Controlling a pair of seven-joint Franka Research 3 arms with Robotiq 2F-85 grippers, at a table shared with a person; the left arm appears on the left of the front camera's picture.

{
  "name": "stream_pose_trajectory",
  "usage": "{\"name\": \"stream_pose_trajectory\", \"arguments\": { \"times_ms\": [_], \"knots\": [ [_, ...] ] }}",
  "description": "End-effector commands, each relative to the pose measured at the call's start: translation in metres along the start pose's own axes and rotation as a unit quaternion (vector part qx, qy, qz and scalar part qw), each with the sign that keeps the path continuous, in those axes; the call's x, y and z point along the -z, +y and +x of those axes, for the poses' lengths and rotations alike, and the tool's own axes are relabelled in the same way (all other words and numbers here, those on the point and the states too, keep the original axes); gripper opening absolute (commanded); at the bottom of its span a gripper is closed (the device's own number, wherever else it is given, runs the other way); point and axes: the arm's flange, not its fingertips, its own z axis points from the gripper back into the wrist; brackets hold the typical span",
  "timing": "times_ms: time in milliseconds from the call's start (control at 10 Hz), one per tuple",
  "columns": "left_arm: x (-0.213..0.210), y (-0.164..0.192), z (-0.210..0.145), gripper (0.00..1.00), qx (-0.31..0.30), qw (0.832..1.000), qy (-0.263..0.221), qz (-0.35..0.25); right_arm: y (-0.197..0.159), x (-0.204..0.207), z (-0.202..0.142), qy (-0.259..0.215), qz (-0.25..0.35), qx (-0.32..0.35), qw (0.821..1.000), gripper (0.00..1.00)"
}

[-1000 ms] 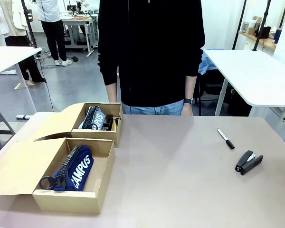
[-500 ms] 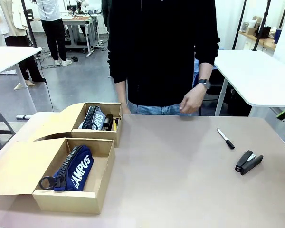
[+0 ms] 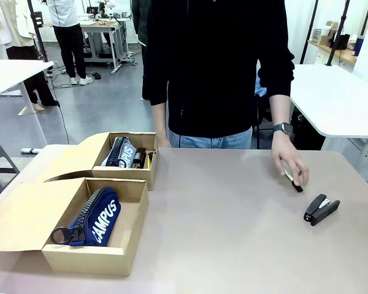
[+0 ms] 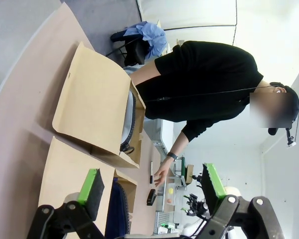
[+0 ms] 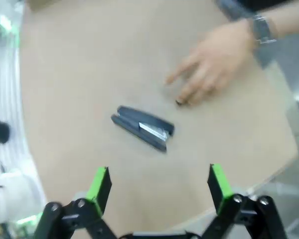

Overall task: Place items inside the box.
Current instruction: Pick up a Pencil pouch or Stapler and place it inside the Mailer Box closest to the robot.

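Hovering spread wide and empty, the right pincer (image 5: 158,174) faces the black stapler (image 5: 142,128) lying on the surface (image 5: 89,74); it should straddle the stapler's narrow body squarely. Just beyond the stapler, a person's hand (image 5: 214,64) covers the black marker pen (image 3: 298,187), so keep clear. Far from the stapler, the left pincer (image 4: 150,179) gapes empty.

We lose most of the black marker pen (image 3: 299,187) under the person's hand (image 3: 289,163). Beyond our right jaws the black stapler (image 5: 142,128) is blurred; between our left jaws the navy zip pouch (image 4: 117,210) is cut off.
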Motion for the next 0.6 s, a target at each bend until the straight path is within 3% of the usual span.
{"name": "stream_pose_trajectory", "arguments": {
  "times_ms": [0, 200, 300, 500],
  "knots": [
    [-0.001, 0.001, -0.001, 1.00, 0.004, 1.000, -0.001, -0.009, 0.033, -0.084, -0.067, -0.087, -0.100, 0.151, 0.980, 1.00],
    [-0.001, 0.001, -0.001, 1.00, 0.004, 1.000, -0.001, -0.009, 0.054, -0.092, -0.120, -0.124, -0.141, 0.346, 0.919, 1.00],
    [-0.001, 0.001, -0.001, 1.00, 0.004, 1.000, -0.001, -0.009, 0.039, -0.099, -0.088, -0.065, -0.078, 0.141, 0.985, 1.00],
    [-0.001, 0.001, -0.001, 1.00, 0.004, 1.000, -0.001, -0.009, 0.039, -0.099, -0.088, -0.065, -0.078, 0.141, 0.985, 1.00]
  ]
}}
